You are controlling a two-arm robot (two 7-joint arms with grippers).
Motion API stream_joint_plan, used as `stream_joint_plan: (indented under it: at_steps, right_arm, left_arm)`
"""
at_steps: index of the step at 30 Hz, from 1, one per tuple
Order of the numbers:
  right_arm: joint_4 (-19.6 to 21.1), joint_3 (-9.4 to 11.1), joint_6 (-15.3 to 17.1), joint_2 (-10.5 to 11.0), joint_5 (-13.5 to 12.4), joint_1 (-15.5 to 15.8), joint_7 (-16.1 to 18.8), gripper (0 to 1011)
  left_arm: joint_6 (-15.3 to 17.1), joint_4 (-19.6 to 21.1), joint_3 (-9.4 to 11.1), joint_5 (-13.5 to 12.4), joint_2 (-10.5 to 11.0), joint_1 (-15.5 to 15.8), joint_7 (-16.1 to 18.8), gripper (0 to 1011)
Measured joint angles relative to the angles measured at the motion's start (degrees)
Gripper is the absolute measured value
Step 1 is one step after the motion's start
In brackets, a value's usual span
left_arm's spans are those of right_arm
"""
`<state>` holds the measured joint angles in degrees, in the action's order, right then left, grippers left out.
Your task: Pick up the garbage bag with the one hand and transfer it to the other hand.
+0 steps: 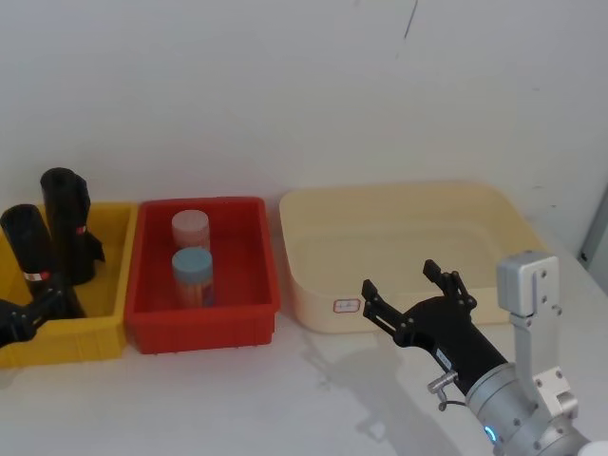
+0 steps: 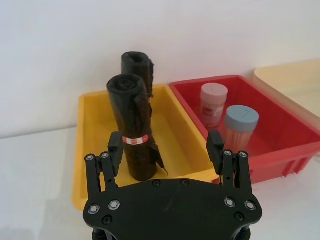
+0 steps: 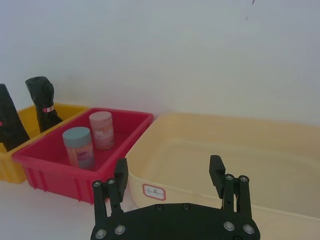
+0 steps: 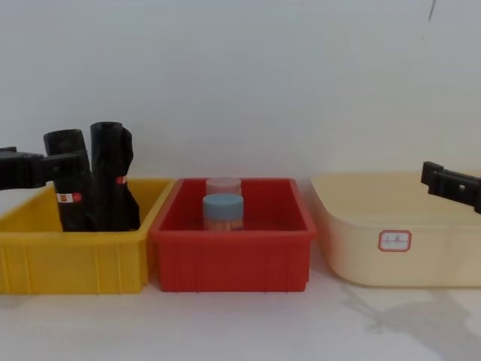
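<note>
The robot's left hand [image 2: 165,142] hangs at the near end of a yellow bin [image 4: 71,256], fingers spread wide and gripping nothing. The bag [image 2: 132,125], a black roll with a red-and-white band, stands upright inside the bin. In the left wrist view it rises just ahead of the open hand, close to one finger and well clear of the other; whether that finger touches it cannot be told. A slimmer roll [image 2: 137,65] with a loose flap stands behind it, nearer the wall. In the chest view the two rolls stand side by side at the bin's middle, the hand level with the bag's top.

Next along the white worktop [image 4: 240,323] sits a red bin [image 4: 233,259] holding a pink-capped jar [image 1: 190,228] and a blue-capped jar [image 1: 193,275], both upright. Beyond that is a beige tub [image 1: 399,228].

The right hand [image 1: 400,278], on the arm with the blue light, hovers at the tub's front rim, fingers also apart and holding nothing, well away from the bag.
</note>
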<state>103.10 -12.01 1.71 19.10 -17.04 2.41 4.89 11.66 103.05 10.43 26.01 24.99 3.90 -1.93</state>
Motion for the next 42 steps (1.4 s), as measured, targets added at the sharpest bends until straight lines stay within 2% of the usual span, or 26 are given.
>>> stream_joint_plan:
  at_steps: [11, 21, 42]
  right_arm:
    - [0.0, 0.0, 0.0, 0.0, 0.0, 0.0, 0.0, 999]
    - [0.0, 0.0, 0.0, 0.0, 0.0, 0.0, 0.0, 999]
    - [0.0, 0.0, 0.0, 0.0, 0.0, 0.0, 0.0, 999]
  left_arm:
    - [2.0, -2.3, -1.3, 0.8, -0.8, 1.8, 0.1, 1001]
    - [3.6, -5.3, -1.4, 0.7, -1.1, 4.8, -0.5, 1001]
    - [6.1, -16.4, 2.0, -1.5, -2.3, 15.4, -4.9, 1001]
